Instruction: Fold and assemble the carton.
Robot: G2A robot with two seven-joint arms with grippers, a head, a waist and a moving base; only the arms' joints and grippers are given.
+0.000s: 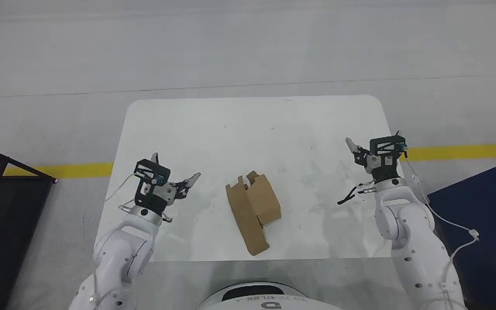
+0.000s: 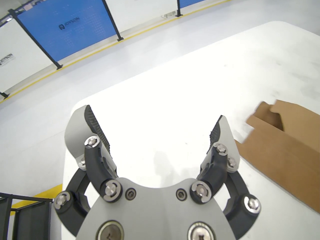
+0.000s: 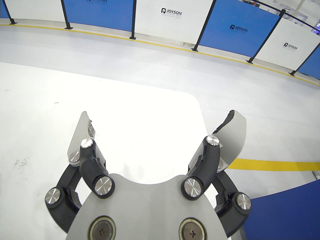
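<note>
A partly opened brown cardboard carton (image 1: 253, 210) lies near the middle of the white table (image 1: 310, 139), towards its front edge. Its flaps are not all folded flat. In the left wrist view the carton (image 2: 280, 148) sits off to one side of my left gripper (image 2: 153, 118), which is open and holds nothing. From above, the left gripper (image 1: 177, 172) hovers over the table's left part, a short way from the carton. My right gripper (image 1: 352, 172) stands open near the table's right edge, well apart from the carton, and in its own view the right gripper (image 3: 160, 117) is over bare table.
The table has rounded corners and faint scuff marks. A yellow floor line (image 1: 77, 169) runs behind both table sides. A dark frame (image 1: 19, 201) stands at the left, a blue panel (image 1: 469, 201) at the right. Blue and white barriers (image 3: 175, 13) ring the floor.
</note>
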